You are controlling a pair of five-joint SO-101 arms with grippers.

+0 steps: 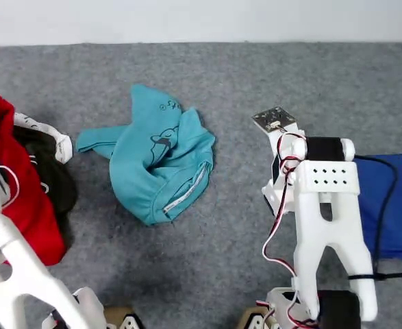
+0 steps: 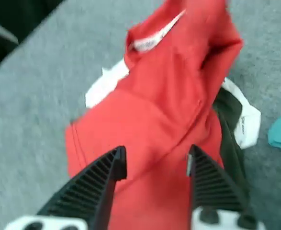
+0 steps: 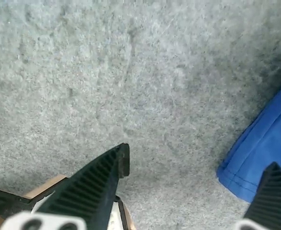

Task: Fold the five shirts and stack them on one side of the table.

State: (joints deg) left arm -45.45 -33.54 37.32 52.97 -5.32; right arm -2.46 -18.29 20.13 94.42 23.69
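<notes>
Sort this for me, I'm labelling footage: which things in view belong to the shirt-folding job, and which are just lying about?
Part of the job:
red shirt
black shirt with white trim, partly under the red one
teal shirt, crumpled mid-table
blue shirt, lying flat at the table's edge

Just there:
grey felt table cover
white wall behind

The table [image 1: 255, 103] is covered with a grey felt-like cloth. Near its middle lies a crumpled teal shirt [image 1: 159, 171] with one sleeve spread toward the left. At the left edge a red shirt [image 1: 16, 185] lies bunched, partly over a black garment with white trim [image 1: 53, 181], and at the right edge a blue shirt [image 1: 392, 205] lies flat.
</notes>
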